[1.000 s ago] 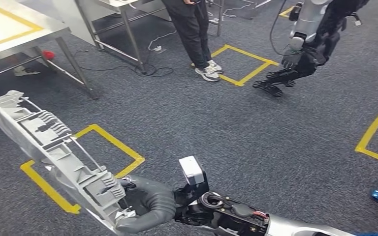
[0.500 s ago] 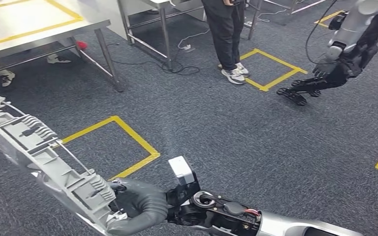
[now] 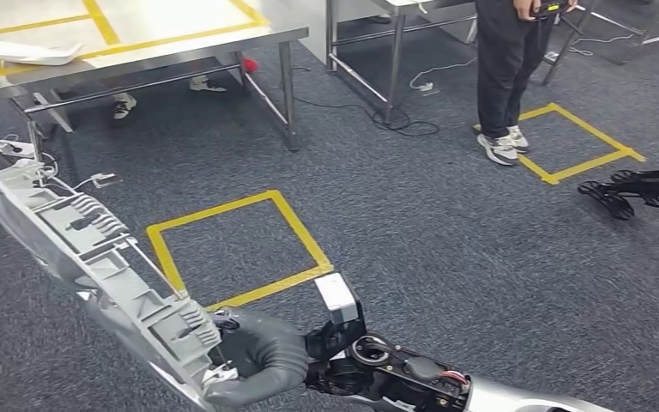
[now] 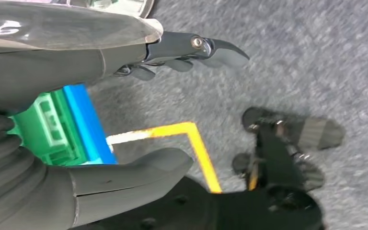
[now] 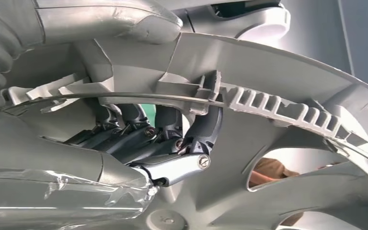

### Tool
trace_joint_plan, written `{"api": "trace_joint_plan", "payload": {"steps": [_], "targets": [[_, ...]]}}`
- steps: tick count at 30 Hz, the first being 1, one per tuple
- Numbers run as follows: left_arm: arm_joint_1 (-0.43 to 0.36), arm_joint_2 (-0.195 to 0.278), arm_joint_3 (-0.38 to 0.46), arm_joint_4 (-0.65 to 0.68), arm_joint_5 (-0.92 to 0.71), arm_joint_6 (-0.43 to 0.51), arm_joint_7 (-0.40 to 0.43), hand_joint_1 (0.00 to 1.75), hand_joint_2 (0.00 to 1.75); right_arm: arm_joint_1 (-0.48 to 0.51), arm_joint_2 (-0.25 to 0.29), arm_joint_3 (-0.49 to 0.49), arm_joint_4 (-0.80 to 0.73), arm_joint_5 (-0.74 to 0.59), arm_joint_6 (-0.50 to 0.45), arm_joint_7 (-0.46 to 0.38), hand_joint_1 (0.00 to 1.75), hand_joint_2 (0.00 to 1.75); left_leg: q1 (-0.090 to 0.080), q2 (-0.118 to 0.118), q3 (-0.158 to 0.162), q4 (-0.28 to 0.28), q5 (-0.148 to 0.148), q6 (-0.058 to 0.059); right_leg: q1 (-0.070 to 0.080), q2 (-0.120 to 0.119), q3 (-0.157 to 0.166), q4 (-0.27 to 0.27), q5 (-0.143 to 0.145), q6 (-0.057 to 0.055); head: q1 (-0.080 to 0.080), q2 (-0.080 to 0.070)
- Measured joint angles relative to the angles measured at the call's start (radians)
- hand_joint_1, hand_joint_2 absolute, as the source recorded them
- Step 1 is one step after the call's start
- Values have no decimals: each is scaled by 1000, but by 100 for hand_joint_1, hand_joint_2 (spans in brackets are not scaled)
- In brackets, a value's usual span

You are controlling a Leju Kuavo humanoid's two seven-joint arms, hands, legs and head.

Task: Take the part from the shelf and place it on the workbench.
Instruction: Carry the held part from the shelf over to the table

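Your right hand (image 3: 253,359) has its dark fingers (image 5: 139,139) clenched through the ribbing of the long grey ribbed plastic part (image 3: 77,249) — held low, slanting away over the carpet. Your left hand (image 4: 76,120) hangs with fingers spread, grasping nothing. Farther off stands the steel workbench with yellow tape (image 3: 180,34).

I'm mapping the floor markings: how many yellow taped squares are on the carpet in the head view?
2: one yellow square on the carpet ahead of the right hand gripping the grey part, another square beside the standing person. More may lie outside the frame.
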Motion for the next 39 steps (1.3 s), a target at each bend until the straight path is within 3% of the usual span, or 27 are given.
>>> {"api": "trace_joint_plan", "payload": {"steps": [2,4,6,7,8,10,12,13,15,17,18,20,21,23,24,27,28,31,33,35,37,38,39], "targets": [[4,1,0,1,1,0,0,0,175,-1,2,0,0,-3,0,0,173,175,-6,33,-16,25,-17,-12,-7,-26,11,-26,6,-5,-8,0],[0,-1,0,1,1,0,-1,0,175,-1,2,-1,0,-6,0,-2,173,175,-6,93,-74,139,-76,-22,-7,-52,14,-36,10,-10,-27,0],[-2,-1,0,1,0,0,-1,0,175,1,2,0,2,-8,0,-2,173,175,-1,118,-142,273,-127,-31,-4,-81,11,-36,9,-13,-41,0],[-2,-1,0,1,0,0,-1,0,175,3,2,0,3,-9,0,-1,173,175,2,122,-153,295,-127,-35,-4,-94,10,-35,9,-12,-46,0],[-1,-1,0,1,0,0,-1,0,175,4,2,0,3,-9,0,0,173,175,5,127,-140,271,-108,-38,-4,-107,10,-34,8,-11,-51,0],[-2,0,0,1,0,0,0,0,175,4,2,0,3,-9,0,-1,173,175,9,157,-62,129,-43,-41,-4,-129,10,-27,3,-4,-58,0],[-6,0,0,1,0,0,-1,0,175,2,2,-1,3,-9,0,-1,173,175,7,191,-3,21,-9,-32,2,-146,10,-19,-6,8,-63,0],[-8,0,0,1,0,0,-1,0,175,1,2,-1,3,-9,0,-1,173,175,4,196,4,5,-8,-24,6,-153,11,-17,-9,14,-60,0],[-7,0,0,1,-1,0,-1,0,175,0,2,0,3,-9,0,-1,173,175,2,177,1,6,-9,-6,6,-168,15,-17,-14,24,-52,0],[-3,0,0,1,-1,0,0,0,175,0,2,0,2,-9,0,-2,173,175,4,157,1,3,-6,7,1,-144,8,7,-37,35,-47,0],[-3,0,0,1,-1,0,0,0,175,0,2,-1,2,-9,0,-2,173,175,6,148,2,1,-4,13,-1,-119,-7,47,-64,39,-43,0],[-4,0,0,1,-2,0,0,0,175,1,1,-1,2,-9,-1,-2,173,175,3,128,0,2,-3,20,-3,-70,-64,184,-137,42,-29,0],[-5,0,0,1,-4,0,0,0,175,3,0,-1,2,-11,-1,-2,173,175,1,119,-1,2,-2,24,-2,-63,-96,256,-166,41,-22,0],[-6,0,0,1,-6,0,2,0,175,7,-3,-1,3,-17,-2,0,173,175,-4,101,0,3,-2,26,-1,-59,-131,327,-177,38,-14,0],[-6,0,0,1,-7,0,3,0,175,8,-5,-1,3,-24,-2,3,173,175,-6,93,2,3,-3,27,-1,-58,-121,297,-149,33,-11,0],[-7,-1,0,1,-10,0,4,0,175,9,-7,-3,3,-43,-8,11,173,175,-11,72,8,3,-5,25,4,-43,-37,82,-30,13,-3,0],[-8,-2,0,1,-11,0,4,0,175,9,-7,-4,3,-47,-9,11,173,175,-12,69,6,5,-4,22,6,-37,-19,34,-14,9,-2,0],[-8,-2,0,1,-11,1,7,0,175,12,-8,-7,4,-54,-7,13,173,175,-12,66,-5,5,2,7,8,-32,-5,1,-9,3,-5,0],[-7,-1,0,1,-8,3,10,0,175,13,-8,-10,4,-58,-3,16,173,175,-11,79,-11,17,-6,-3,3,-38,-1,-8,1,-5,-11,0],[-9,-2,0,1,-3,6,11,0,175,13,-7,-11,6,-62,5,19,173,175,-9,105,-50,101,-59,-10,-2,-48,0,-18,8,-12,-24,0],[-10,-2,0,1,1,7,12,0,175,14,-7,-11,10,-64,11,21,173,175,-7,120,-122,248,-129,-18,-1,-57,-5,-18,10,-14,-39,0],[-10,-2,0,1,2,7,12,0,175,16,-7,-11,13,-64,12,22,173,175,-6,122,-150,306,-149,-21,-1,-62,-7,-18,11,-14,-44,0],[-9,-2,0,1,2,7,12,0,175,17,-7,-12,16,-64,12,23,173,175,-5,123,-158,327,-150,-23,-1,-65,-8,-18,11,-14,-49,0]]}}
